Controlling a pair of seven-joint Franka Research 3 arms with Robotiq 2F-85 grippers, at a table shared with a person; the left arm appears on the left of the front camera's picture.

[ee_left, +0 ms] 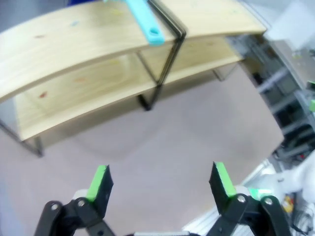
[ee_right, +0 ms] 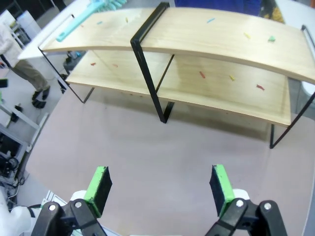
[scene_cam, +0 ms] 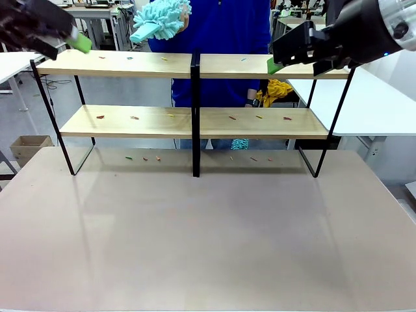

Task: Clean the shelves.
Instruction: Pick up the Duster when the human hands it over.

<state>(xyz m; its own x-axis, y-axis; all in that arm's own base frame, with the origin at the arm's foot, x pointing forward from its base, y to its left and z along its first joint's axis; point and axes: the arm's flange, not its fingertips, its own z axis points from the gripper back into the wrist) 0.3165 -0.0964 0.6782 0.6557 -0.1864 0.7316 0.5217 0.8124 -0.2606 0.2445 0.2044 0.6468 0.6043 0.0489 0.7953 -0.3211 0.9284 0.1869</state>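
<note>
The shelves [scene_cam: 195, 121] are two light-wood boards in a thin black frame with a central post, standing across the far half of the table. Small coloured scraps [scene_cam: 134, 117] lie scattered on both boards. A person in blue stands behind them and holds a turquoise duster [scene_cam: 159, 18] over the top board's left half. My left gripper [scene_cam: 78, 42] hovers high at the shelves' left end, and in the left wrist view [ee_left: 162, 182] it is open and holds nothing. My right gripper [scene_cam: 276, 63] hovers at the top board's right part, also open [ee_right: 161, 187] with nothing in it.
A few scraps [scene_cam: 143, 158] lie on the table [scene_cam: 208, 247] beneath the lower board. A cardboard box [scene_cam: 29, 146] sits on the floor at the left. A white table [scene_cam: 383, 97] stands at the right, and a yellow cloth [scene_cam: 276, 91] shows behind the shelves.
</note>
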